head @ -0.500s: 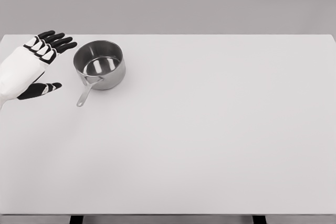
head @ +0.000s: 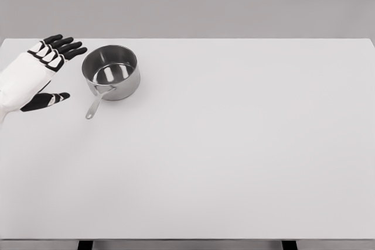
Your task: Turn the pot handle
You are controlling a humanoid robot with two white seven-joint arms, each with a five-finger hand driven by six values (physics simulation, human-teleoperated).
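Observation:
A small steel pot (head: 111, 71) stands upright on the white table (head: 234, 144) at the far left. Its thin handle (head: 94, 105) points toward the front and slightly left. My left hand (head: 50, 74) hovers just left of the pot, palm facing it, fingers spread and holding nothing. The fingertips (head: 76, 51) lie a short gap from the pot's rim, and the thumb (head: 50, 99) reaches toward the handle without touching it. The right arm is out of view.
The table's left edge shows only at the far corner, beyond my left hand. Its front edge lies along the bottom of the picture, with two dark legs (head: 85, 244) below it.
The left hand has shifted very slightly toward the pot. The pot and its handle have not moved.

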